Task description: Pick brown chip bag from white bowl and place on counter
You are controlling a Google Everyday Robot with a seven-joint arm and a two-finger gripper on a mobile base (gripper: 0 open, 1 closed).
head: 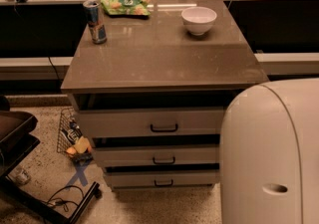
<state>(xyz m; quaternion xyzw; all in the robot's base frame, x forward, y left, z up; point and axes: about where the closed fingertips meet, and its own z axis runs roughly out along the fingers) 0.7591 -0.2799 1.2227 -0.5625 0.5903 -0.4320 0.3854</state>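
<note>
The white bowl (199, 20) stands at the back right of the grey-brown counter (164, 58). Its inside looks empty from this angle. The brown chip bag is out of view. My gripper is not in view; only a large white rounded part of my body (271, 153) fills the lower right, in front of the cabinet's right side.
A flat green snack bag (125, 5) lies at the counter's back left, with a blue drink can (94, 21) upright in front of it. Three black-handled drawers (164, 128) sit below, slightly open. A wire basket (75, 136) and a dark cart (15, 138) stand on the floor at left.
</note>
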